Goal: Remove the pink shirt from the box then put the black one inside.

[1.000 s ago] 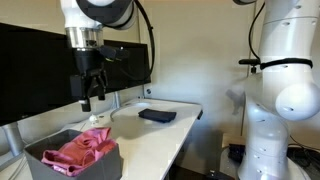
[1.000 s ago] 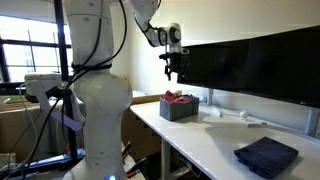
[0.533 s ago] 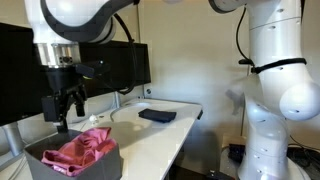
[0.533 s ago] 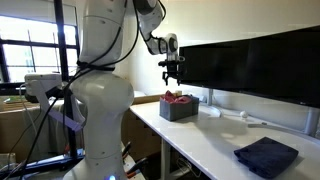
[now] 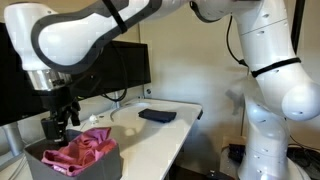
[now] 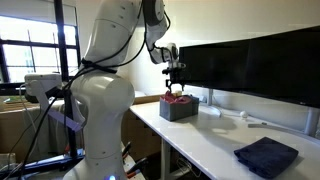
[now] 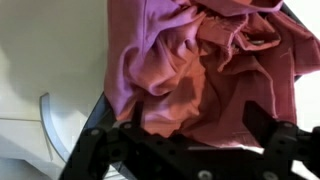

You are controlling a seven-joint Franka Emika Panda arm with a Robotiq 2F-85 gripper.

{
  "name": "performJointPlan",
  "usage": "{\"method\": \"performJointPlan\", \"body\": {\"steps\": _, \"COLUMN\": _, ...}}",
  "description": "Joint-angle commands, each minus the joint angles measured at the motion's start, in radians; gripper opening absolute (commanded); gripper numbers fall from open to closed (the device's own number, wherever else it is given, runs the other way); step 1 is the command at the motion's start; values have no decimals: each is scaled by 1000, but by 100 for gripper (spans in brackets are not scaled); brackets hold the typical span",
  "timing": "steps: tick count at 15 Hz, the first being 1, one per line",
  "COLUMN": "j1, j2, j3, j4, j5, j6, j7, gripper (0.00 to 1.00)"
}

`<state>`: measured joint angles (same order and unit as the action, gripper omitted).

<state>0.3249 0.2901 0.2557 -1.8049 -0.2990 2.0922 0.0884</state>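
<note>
white desk (image 5: 160, 135) runs along a row of dark monitors (image 5: 125, 70), with a grey box (image 5: 108, 166) at one end and the black shirt (image 5: 157, 115) folded flat further along the top, well apart from it. over the last second the arm has swung across from above the bare desk and dropped, so the pincer (image 5: 58, 128) now hangs just over the pink shirt (image 5: 82, 150), which lies crumpled in the box and heaped up to its rim. in the wrist view its fingers (image 7: 108, 150) stand wide apart with nothing between them, and pink cloth fills the view beneath. whether the tips already touch the cloth i cannot tell. this looks like the very first step, the approach to the pink shirt, with the black one not yet touched. the box sits close to the desk's end and edges, with a pale curved base (image 7: 50, 120) just beside it, so a straight lift upward seems the safest way out. the monitors stand close behind, while the bare stretch of desk between the box and the black shirt gives open room to set the pink shirt down.
</note>
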Motion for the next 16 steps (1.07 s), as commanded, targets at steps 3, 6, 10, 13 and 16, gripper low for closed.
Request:
{"method": "performJointPlan", "body": {"steps": 3, "j1": 22, "j2": 84, "j3": -15, "j4": 14, "j5": -9, "j6": 39, "j7": -18, "gripper": 100}}
{"method": "performJointPlan", "body": {"steps": 6, "j1": 31, "j2": 109, "j3": -23, "j4": -3, "j5": -18, "j6": 76, "j7": -20, "gripper": 100}}
{"method": "performJointPlan", "body": {"steps": 10, "j1": 38, "j2": 138, "j3": -36, "j4": -45, "j5": -19, "j6": 115, "j7": -14, "gripper": 100}}
{"method": "performJointPlan", "body": {"steps": 13, "j1": 44, "j2": 152, "j3": -45, "j4": -87, "j5": -23, "j6": 148, "j7": -3, "gripper": 100}}
{"method": "performJointPlan", "body": {"steps": 16, "j1": 63, "j2": 166, "j3": -65, "j4": -136, "j5": -47, "j6": 136, "j7": 35, "gripper": 100}}
